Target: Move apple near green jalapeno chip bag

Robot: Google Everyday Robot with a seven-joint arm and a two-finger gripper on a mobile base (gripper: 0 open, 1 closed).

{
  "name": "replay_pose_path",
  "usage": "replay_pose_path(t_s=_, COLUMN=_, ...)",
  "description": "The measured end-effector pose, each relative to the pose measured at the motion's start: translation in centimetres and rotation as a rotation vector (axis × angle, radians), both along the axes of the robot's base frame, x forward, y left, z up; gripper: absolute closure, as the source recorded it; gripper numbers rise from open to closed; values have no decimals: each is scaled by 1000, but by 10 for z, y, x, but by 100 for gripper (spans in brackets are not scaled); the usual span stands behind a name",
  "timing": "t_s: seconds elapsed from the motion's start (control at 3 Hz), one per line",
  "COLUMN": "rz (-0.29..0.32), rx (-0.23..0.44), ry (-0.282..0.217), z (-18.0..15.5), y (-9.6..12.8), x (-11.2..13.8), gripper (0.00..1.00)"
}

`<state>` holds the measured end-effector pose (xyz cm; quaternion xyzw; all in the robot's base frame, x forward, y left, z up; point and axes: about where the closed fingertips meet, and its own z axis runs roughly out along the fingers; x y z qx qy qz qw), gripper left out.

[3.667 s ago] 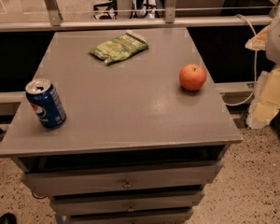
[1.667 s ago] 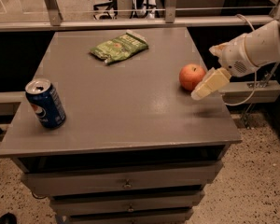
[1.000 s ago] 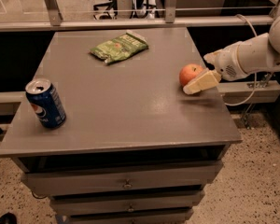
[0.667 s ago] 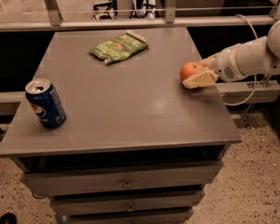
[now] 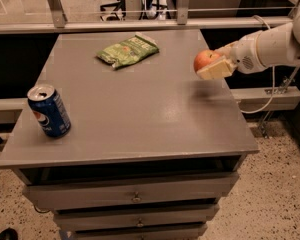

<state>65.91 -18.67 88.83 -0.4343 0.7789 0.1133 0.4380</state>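
The orange-red apple (image 5: 204,59) is held above the right side of the grey table (image 5: 135,109), with its shadow on the surface below. My gripper (image 5: 213,64) reaches in from the right and is shut on the apple, with a cream finger (image 5: 216,70) in front of it. The light-green jalapeno chip bag (image 5: 128,50) lies flat at the back middle of the table, well to the left of the apple.
A blue soda can (image 5: 48,110) stands upright near the table's front left edge. Drawers (image 5: 135,198) sit below the tabletop. A metal rail (image 5: 140,23) runs behind the table. A white cable (image 5: 270,91) hangs at the right.
My gripper came in from the right, closed on the apple and lifted it off the table. The bag and the can have not moved.
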Motion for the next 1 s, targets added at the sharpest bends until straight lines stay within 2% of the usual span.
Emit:
replay_pose_path(t_s=0.33, rz=2, rx=1, ry=-8, z=4, y=1, x=2, gripper=100)
replay_pose_path(t_s=0.67, rz=11, rx=28, ry=-19, z=1, y=13, x=3, gripper=100)
replay_pose_path(t_s=1.0, rz=38, rx=57, ry=-59, z=4, y=39, x=33, gripper=100)
